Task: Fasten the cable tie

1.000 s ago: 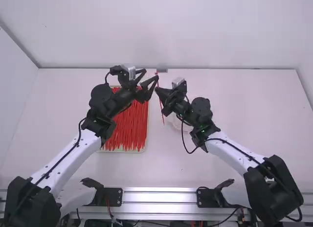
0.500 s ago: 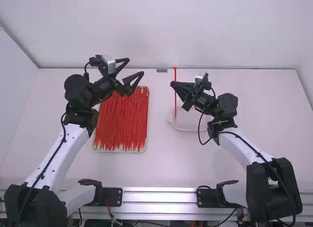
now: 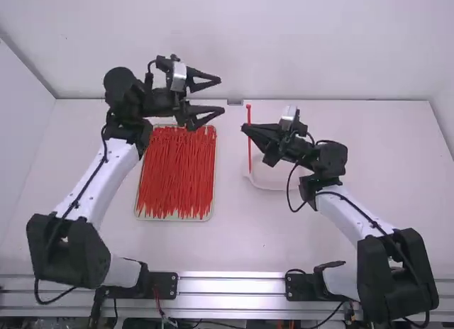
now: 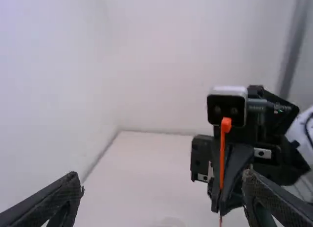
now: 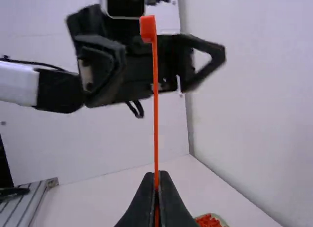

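- Done: one red cable tie [image 3: 249, 150] clamped upright in right jaws, mid-frame.
- Left jaws spread wide, empty, upper left.
- Remaining: looping, threading tail through head, cinching.

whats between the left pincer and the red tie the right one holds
Nothing. In the left wrist view the stretch from the left pincer to the cable tie is bare air.

Red cable tie [image 3: 249, 137] upright in my right gripper [image 3: 245, 130]

It is a thin, straight strip, square head on top and tail pointing down at the table, pinched between my closed fingers. The spare ties [image 3: 177, 171] lie heaped on a tray [image 3: 211, 217] well apart.
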`<action>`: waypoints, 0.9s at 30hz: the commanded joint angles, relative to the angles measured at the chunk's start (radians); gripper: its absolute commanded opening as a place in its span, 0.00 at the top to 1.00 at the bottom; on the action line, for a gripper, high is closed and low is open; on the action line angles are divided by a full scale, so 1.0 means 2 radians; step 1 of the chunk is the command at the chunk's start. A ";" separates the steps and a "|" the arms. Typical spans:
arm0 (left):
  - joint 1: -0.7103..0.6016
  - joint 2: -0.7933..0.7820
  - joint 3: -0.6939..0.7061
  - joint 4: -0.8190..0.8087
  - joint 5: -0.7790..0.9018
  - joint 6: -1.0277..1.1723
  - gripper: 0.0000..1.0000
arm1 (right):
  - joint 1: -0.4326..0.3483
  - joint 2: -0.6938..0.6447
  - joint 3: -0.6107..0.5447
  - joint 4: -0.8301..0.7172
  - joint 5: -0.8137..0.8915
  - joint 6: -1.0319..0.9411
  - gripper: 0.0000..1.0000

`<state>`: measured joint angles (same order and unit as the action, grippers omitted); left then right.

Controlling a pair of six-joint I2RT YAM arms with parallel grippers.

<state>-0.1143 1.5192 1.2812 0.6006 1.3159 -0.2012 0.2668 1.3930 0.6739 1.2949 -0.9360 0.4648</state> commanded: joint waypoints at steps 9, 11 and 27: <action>-0.042 0.034 0.060 0.026 0.093 -0.041 0.15 | 0.007 0.000 0.017 0.022 0.023 0.005 1.00; -0.047 0.034 0.060 0.035 0.092 -0.051 0.18 | 0.004 0.000 0.017 0.029 0.023 0.005 1.00; -0.069 0.034 0.059 0.018 0.041 -0.075 0.42 | 0.018 0.000 0.017 0.035 0.037 0.005 1.00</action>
<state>-0.2375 1.5913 1.3701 0.6334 1.4014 -0.3454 0.3012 1.3930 0.6739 1.3582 -0.8715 0.4698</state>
